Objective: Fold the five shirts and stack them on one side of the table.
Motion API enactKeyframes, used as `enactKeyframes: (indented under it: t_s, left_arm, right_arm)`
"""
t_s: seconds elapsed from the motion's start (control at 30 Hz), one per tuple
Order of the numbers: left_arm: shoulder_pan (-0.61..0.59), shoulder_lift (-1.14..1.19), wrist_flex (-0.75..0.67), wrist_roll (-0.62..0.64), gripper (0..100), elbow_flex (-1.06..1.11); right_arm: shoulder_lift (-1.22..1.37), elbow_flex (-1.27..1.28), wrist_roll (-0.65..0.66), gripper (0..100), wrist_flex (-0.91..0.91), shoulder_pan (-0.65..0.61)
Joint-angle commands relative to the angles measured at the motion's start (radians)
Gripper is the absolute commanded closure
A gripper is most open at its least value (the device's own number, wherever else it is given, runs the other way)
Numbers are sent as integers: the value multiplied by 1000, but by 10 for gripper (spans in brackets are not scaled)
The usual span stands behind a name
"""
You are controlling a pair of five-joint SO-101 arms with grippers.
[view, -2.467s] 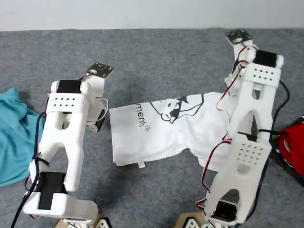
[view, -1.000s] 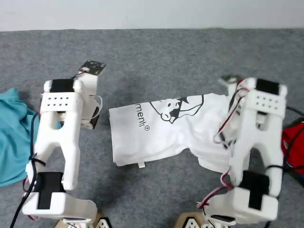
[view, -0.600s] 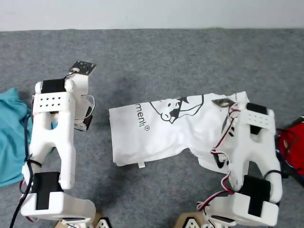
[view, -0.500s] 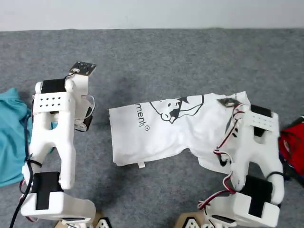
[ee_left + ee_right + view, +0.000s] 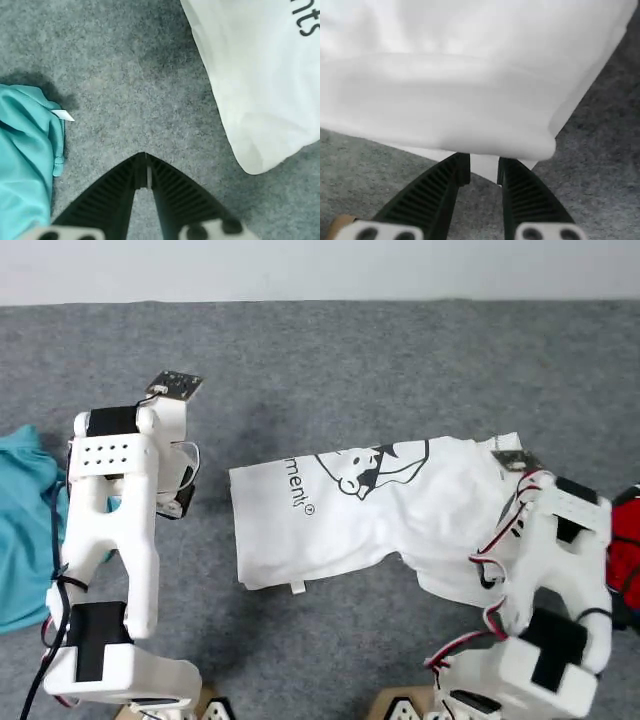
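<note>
Right claw (image 5: 484,169) has its two dark fingers slightly apart, and we see a thin edge of the white shirt (image 5: 445,75) lying in the gap between their tips. Left claw (image 5: 144,165) has its fingers pressed together with nothing between them. It hangs over bare grey tabletop (image 5: 125,65).

In the high view, the white shirt (image 5: 370,510) lies partly folded and rumpled in the middle of the tabletop (image 5: 330,360), its black print facing up. The right arm (image 5: 550,590) stands over its right end, and the left arm (image 5: 110,500) stands just off its left edge. A teal shirt (image 5: 25,530) lies crumpled at the far left, just beside the left arm. A red garment (image 5: 625,550) lies at the right edge, beside the right arm.
</note>
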Motion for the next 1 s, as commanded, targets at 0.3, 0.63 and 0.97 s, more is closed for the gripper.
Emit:
enactKeyframes:
  t_s: [0.3, 0.63, 0.97]
  left_arm:
    - [-3, -49, 55, 8, 996, -42]
    - [-3, -41, 52, 8, 996, -42]
    - [-3, -41, 52, 8, 996, -44]
  right_arm:
    - [59, -5, 118, 898, 131, 208]
    - [-197, -5, 221, 895, 321, 278]
    - [-314, 95, 213, 766, 275, 159]
